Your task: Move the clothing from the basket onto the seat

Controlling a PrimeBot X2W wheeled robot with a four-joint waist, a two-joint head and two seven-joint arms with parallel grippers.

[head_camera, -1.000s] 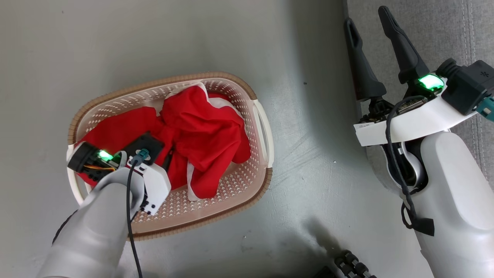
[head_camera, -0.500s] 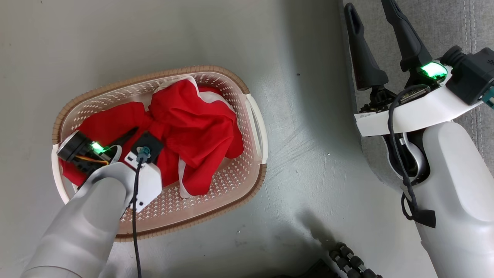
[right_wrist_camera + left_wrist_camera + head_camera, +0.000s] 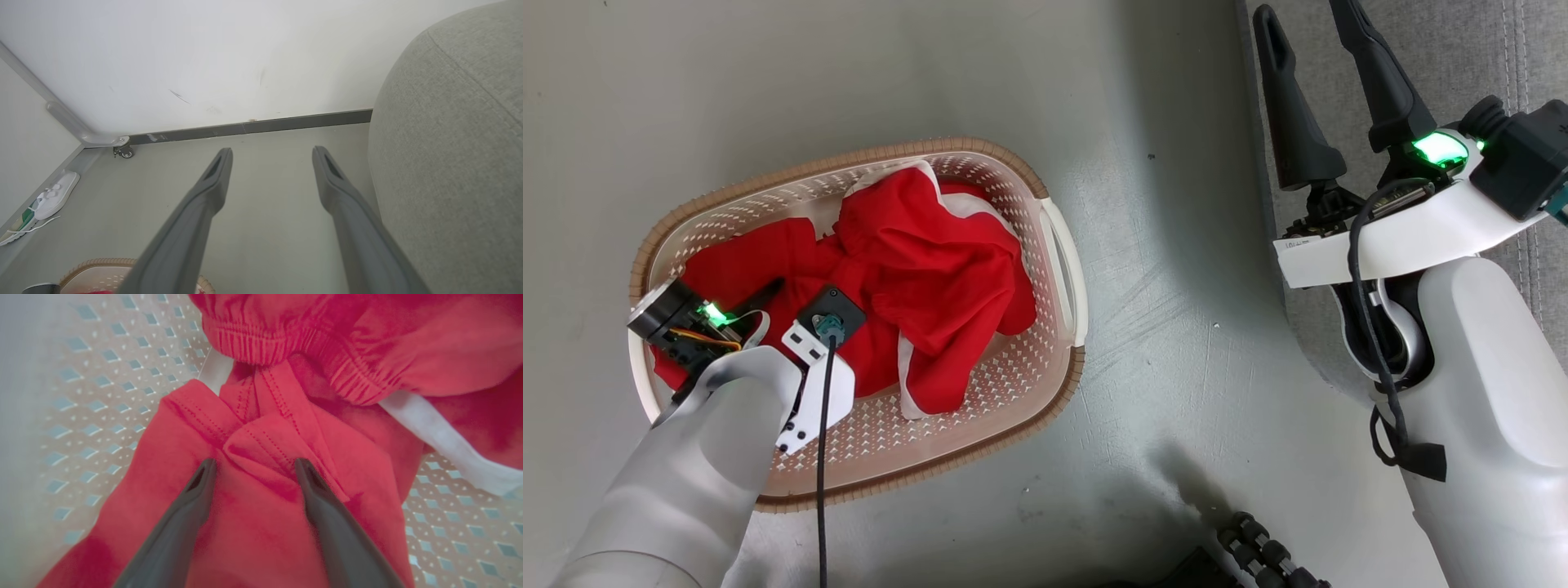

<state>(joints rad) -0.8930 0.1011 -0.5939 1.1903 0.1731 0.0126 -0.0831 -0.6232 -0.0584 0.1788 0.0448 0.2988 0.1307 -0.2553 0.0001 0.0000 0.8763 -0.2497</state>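
1. Left wrist view is showing the left end effector [image 3: 254, 462] standing wide open, holding nothing, with a stitched fold of the red clothing [image 3: 253, 531] sitting between its two dark fingers [image 3: 179, 526].
2. Just past the tips, a gathered elastic hem and a white band of the clothing are lying over the perforated basket [image 3: 81, 396] floor.
3. Head view is showing the left arm reaching down into the basket's left end; the clothing [image 3: 931, 261] is lying heaped inside the brown-rimmed basket [image 3: 849, 159], none of it on the seat [image 3: 1462, 49].
4. The basket is resting on the grey floor [image 3: 849, 65], well apart from the seat at the right.
5. The right end effector [image 3: 1298, 12] is hanging open and empty over the seat's near edge.
6. Right wrist view is showing the seat [image 3: 449, 163] bulging just beside the right finger.
7. Farther off, a white shoe [image 3: 55, 196] is lying by the left wall, and a caster [image 3: 124, 152] is standing at the baseboard [image 3: 286, 122].
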